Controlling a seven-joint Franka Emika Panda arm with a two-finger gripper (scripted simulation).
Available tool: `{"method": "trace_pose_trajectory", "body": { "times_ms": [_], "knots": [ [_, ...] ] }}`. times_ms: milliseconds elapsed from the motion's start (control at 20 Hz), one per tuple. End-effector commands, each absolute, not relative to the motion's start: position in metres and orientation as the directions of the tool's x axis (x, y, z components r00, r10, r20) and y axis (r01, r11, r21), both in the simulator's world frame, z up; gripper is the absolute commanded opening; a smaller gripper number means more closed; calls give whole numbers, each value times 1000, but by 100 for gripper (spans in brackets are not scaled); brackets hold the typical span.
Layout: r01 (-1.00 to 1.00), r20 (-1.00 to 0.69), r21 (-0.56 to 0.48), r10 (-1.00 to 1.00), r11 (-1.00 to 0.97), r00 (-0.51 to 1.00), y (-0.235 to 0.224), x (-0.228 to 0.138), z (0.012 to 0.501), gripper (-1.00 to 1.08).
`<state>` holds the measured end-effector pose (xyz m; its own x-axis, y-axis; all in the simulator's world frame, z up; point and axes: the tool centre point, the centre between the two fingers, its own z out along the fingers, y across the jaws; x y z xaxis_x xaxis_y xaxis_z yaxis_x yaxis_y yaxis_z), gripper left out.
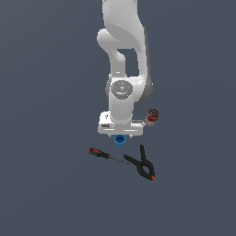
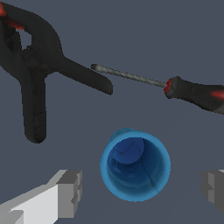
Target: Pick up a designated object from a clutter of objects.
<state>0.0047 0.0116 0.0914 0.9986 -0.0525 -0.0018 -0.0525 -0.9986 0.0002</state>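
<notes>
Grey floor, upright blue cup, mouth up, between released claw fingers.

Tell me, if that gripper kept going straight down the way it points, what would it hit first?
Most likely nothing at first: the gripper is open, and the small round bright blue plastic cup sits between its fingers. They look set to straddle it, though depth is unclear.

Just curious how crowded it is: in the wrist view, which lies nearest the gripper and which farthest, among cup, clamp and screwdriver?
1. Cup: between the gripper's fingers.
2. Clamp and screwdriver: both beyond the cup, on opposite sides; too close to rank.
</notes>
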Motion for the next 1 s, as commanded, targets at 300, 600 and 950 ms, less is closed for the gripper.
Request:
{"method": "trace_pose_trajectory", "body": {
  "times_ms": [300, 600, 950],
  "knots": [
    [-53, -1, 0, -53, -999, 999, 12, 4, 75, 100],
    [-53, -1, 0, -53, -999, 999, 12, 4, 47, 100],
    [-53, 0, 0, -53, -999, 999, 12, 5, 40, -100]
  ]
}}
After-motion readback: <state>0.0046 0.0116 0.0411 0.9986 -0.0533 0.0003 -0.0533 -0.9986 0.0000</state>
